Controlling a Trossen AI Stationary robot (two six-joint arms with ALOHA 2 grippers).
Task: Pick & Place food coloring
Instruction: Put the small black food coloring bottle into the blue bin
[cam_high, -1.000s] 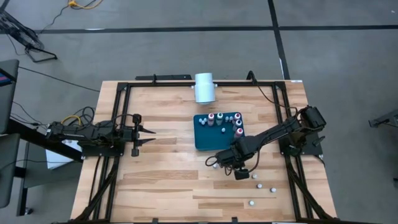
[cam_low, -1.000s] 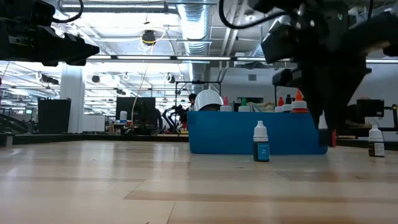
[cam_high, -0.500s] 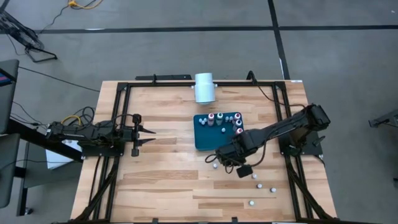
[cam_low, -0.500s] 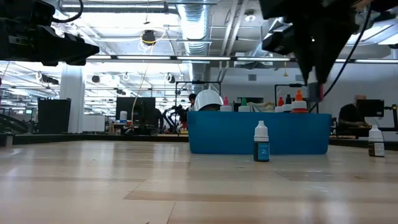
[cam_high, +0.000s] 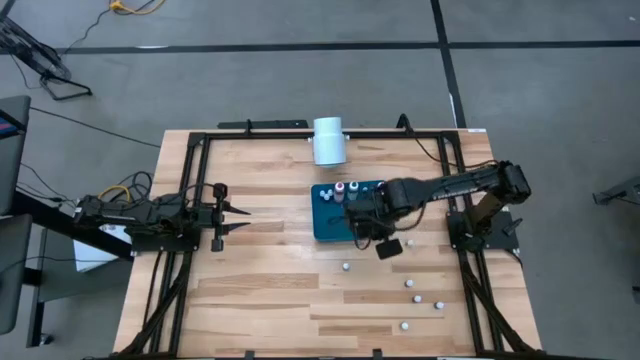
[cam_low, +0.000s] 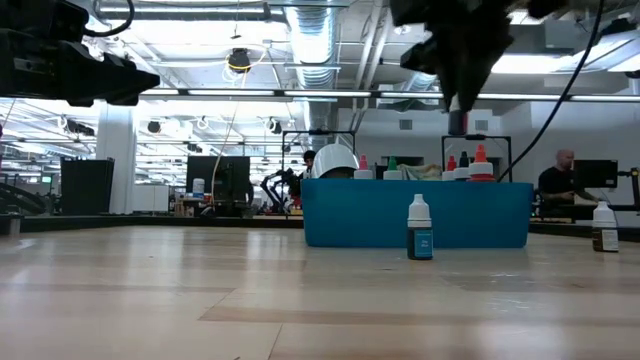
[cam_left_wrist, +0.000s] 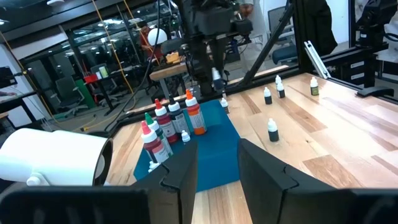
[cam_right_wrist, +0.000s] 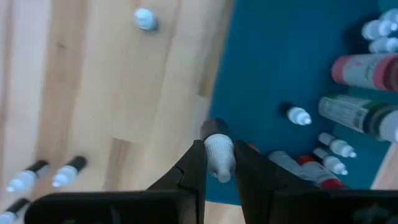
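Note:
My right gripper (cam_high: 362, 218) hangs above the near part of the dark teal tray (cam_high: 328, 222), shut on one small food coloring bottle (cam_low: 457, 123). Several more bottles stand in the tray's far part (cam_high: 345, 190). Others stand loose on the wood near the tray (cam_high: 345, 267) and toward the near right corner (cam_high: 416, 298). My left gripper (cam_high: 247, 219) waits at the table's left, pointing level toward the tray, open with nothing between its fingers (cam_left_wrist: 186, 174). My right gripper pinches the bottle's white cap (cam_right_wrist: 217, 149) between its two fingers, which point down from above. The bottle hangs upright below the fingers, its dark body (cam_right_wrist: 214, 127) lifted clear above the tray's near edge.
A large white cylinder (cam_high: 328, 140) lies at the table's far edge behind the tray. A black frame (cam_high: 190, 200) runs round the tabletop. Bare wood spreads between the left gripper and the tray. A person (cam_low: 565, 170) sits in the room beyond.
My right gripper has risen from the wood just near the tray and gone toward the table's far edge, carrying the bottle. The bottle, low beside the tray's near right corner a second ago, now hangs clear above the tray.

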